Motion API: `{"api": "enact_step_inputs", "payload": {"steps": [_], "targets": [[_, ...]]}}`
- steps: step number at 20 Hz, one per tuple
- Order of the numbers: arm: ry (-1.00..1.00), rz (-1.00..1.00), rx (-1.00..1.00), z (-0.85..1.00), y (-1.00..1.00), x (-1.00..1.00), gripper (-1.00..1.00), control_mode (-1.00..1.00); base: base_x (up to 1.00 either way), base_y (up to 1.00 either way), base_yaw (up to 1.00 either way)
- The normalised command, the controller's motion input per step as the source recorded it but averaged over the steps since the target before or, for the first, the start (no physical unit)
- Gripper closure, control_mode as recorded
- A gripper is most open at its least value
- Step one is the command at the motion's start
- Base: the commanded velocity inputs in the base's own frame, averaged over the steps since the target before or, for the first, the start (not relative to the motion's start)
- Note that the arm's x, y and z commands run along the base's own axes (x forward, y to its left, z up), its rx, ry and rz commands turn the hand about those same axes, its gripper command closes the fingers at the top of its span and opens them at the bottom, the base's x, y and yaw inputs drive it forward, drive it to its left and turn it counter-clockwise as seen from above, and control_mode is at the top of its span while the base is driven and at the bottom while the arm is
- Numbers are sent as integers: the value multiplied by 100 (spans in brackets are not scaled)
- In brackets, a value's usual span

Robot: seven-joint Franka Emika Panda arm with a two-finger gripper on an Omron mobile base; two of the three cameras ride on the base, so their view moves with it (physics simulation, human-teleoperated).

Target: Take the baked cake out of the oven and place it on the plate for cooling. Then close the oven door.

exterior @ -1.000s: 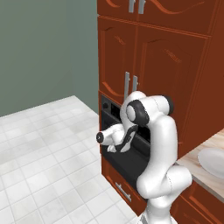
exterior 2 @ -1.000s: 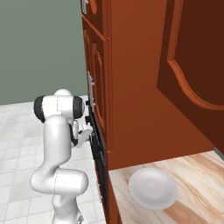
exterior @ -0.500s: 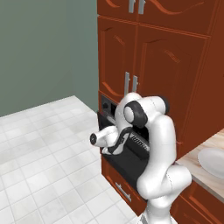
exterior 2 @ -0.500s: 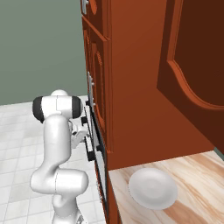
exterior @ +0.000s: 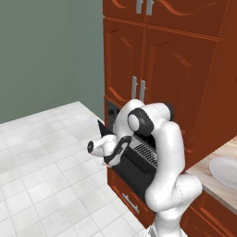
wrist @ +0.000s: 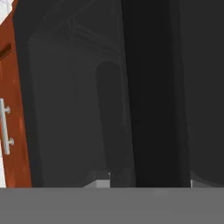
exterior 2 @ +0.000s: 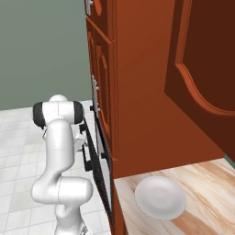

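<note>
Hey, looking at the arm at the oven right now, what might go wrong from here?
1. The oven door hangs only partly open with the pincer at its upper edge. If contact slips, the door may swing back.
2. The plate sits on the counter to the arm's right, past the cabinet side. Carrying a cake there means a wide swing near the wood.
3. The hand view is mostly dark door, so the cake can't be located yet.
</note>
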Motion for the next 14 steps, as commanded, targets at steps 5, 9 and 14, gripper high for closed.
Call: {"api": "enact_step_inputs", "payload": {"steps": [5,9,14], "targets": [[13,-2,1,-40,41,0,100,-100,0,0,0],[13,-1,0,-41,43,0,100,-100,0,0,0],[10,0,2,-42,43,2,100,-100,0,0,0]]}}
